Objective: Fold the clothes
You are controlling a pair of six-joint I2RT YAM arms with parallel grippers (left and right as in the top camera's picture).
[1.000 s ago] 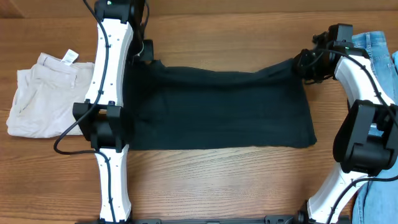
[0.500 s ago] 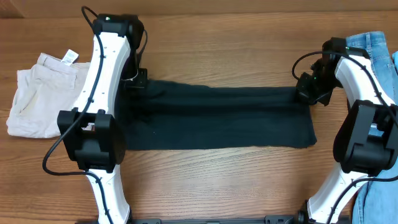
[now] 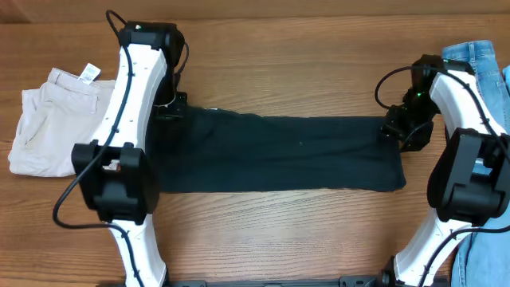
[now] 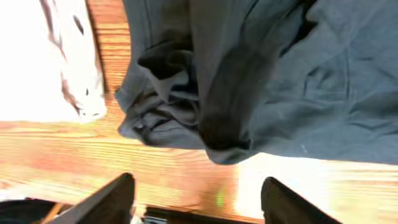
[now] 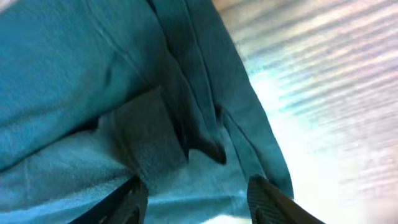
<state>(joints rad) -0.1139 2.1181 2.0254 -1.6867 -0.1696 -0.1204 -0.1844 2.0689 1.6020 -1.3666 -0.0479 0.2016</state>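
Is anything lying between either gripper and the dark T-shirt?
Nothing visible. The left gripper and right gripper hang with jaws open at the T-shirt's far corners; the shorts and jeans lie aside.

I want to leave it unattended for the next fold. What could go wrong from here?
1. The T-shirt is bunched at its left end by the open left gripper; another fold could press creases in.
2. The beige shorts lie near that end; a regrasp might catch them.
3. The open right gripper sits low over the right edge and could snag it when lifting.
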